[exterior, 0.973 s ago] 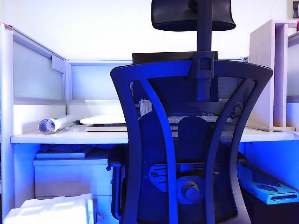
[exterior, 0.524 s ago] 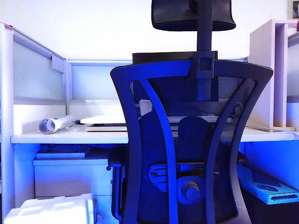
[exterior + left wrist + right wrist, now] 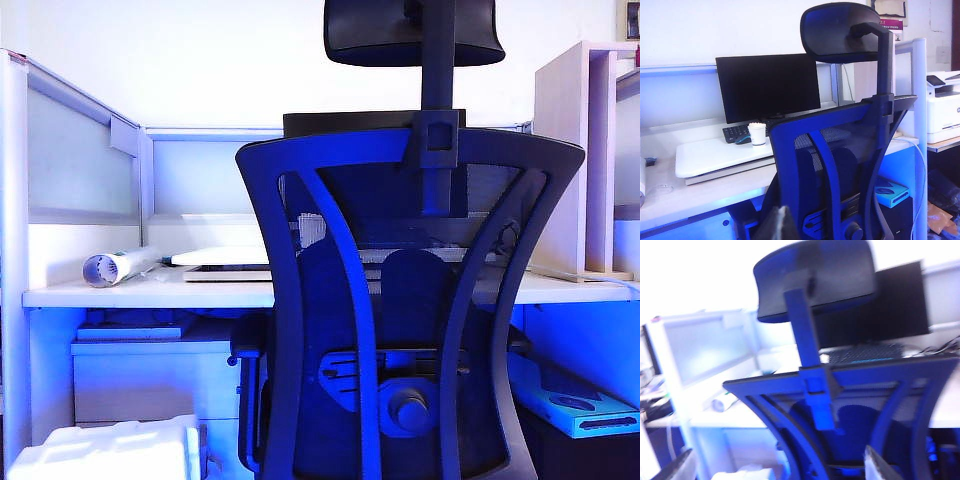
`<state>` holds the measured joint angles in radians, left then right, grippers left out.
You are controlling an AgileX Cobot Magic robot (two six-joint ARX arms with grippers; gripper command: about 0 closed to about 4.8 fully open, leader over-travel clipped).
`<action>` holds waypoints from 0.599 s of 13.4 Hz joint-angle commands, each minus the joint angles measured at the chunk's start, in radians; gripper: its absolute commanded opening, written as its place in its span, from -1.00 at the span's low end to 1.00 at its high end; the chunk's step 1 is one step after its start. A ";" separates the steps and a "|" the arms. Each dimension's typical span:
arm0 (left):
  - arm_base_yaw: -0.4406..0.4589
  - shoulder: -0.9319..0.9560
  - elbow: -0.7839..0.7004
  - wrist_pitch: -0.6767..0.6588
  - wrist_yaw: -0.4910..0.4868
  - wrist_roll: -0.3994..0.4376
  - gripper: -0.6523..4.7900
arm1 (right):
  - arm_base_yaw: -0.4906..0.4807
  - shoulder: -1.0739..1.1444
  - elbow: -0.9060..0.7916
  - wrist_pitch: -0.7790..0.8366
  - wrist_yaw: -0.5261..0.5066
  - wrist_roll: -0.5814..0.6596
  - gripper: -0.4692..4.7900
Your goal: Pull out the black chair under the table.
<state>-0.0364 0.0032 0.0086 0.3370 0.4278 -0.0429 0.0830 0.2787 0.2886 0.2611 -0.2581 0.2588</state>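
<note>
The black chair [image 3: 410, 300] fills the middle of the exterior view, its mesh back and headrest [image 3: 410, 35] facing the camera and its seat pushed in under the white table [image 3: 150, 292]. Neither gripper shows in the exterior view. In the left wrist view my left gripper [image 3: 781, 220] is shut and empty, its tips pressed together short of the chair [image 3: 840, 150] back. In the right wrist view my right gripper [image 3: 779, 467] is open wide. Its fingertips [image 3: 880, 465] stand either side of the lower frame of the chair [image 3: 840, 385], without touching it.
On the table are a black monitor [image 3: 767, 85], a paper cup [image 3: 757, 133], a white slab [image 3: 715, 155] and a rolled tube [image 3: 115, 266]. A drawer cabinet [image 3: 150, 380], white foam [image 3: 110, 450] and a blue box [image 3: 570, 405] sit underneath. A pale shelf unit [image 3: 580, 150] stands at the right.
</note>
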 commanded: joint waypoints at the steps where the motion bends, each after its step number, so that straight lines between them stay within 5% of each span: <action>1: 0.000 0.000 0.000 0.018 0.007 -0.003 -0.78 | 0.000 0.393 0.202 0.190 -0.025 0.014 1.00; 5: 0.001 0.000 0.000 0.020 0.007 -0.003 -0.78 | 0.060 0.837 0.497 0.301 -0.077 0.029 1.00; 6: 0.001 0.000 0.000 0.019 0.006 -0.002 -0.78 | 0.111 1.186 0.806 0.298 -0.051 0.010 1.00; 8: 0.001 0.000 0.000 0.019 0.003 -0.002 -0.78 | 0.111 1.296 0.911 0.292 -0.049 0.010 1.00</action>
<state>-0.0364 0.0032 0.0086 0.3435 0.4282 -0.0425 0.1936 1.5543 1.1687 0.5438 -0.3103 0.2699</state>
